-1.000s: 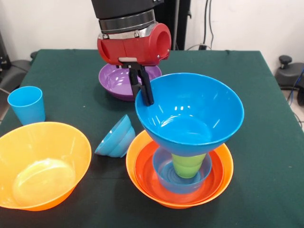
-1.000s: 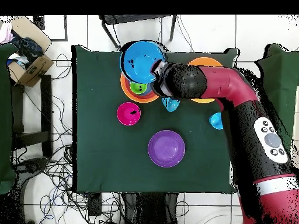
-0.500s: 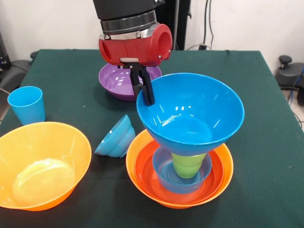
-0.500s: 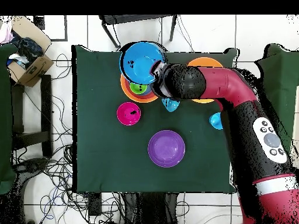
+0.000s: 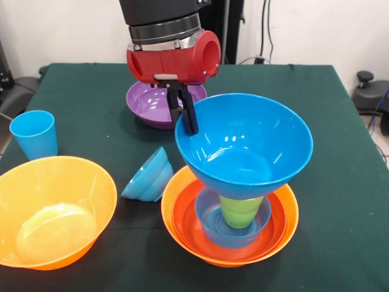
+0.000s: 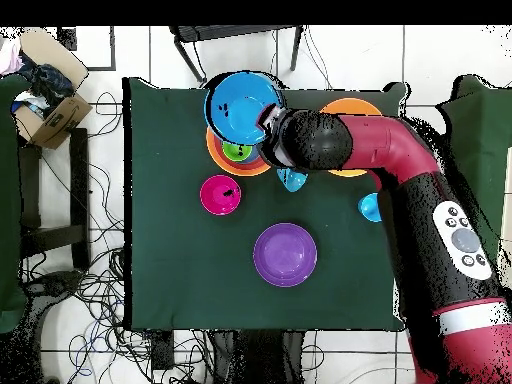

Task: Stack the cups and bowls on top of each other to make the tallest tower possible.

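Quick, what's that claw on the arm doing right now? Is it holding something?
Gripper: shut on the rim of the big blue bowl, holding it over the lime green cup in the stack.

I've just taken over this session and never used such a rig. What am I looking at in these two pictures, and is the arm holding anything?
It is one red and black robot arm at a green table. One picture looks across the table at the robot; the other looks straight down, with the robot's base at the right.

The gripper has its black fingers shut on the rim of a big blue bowl, which it holds above the tower: an orange bowl, a red-orange bowl inside it, a small blue bowl in that, and a green cup in the middle.

Loose on the table: another orange bowl, a blue cup, a small blue bowl on its side, a purple bowl, and a pink bowl seen only from above.
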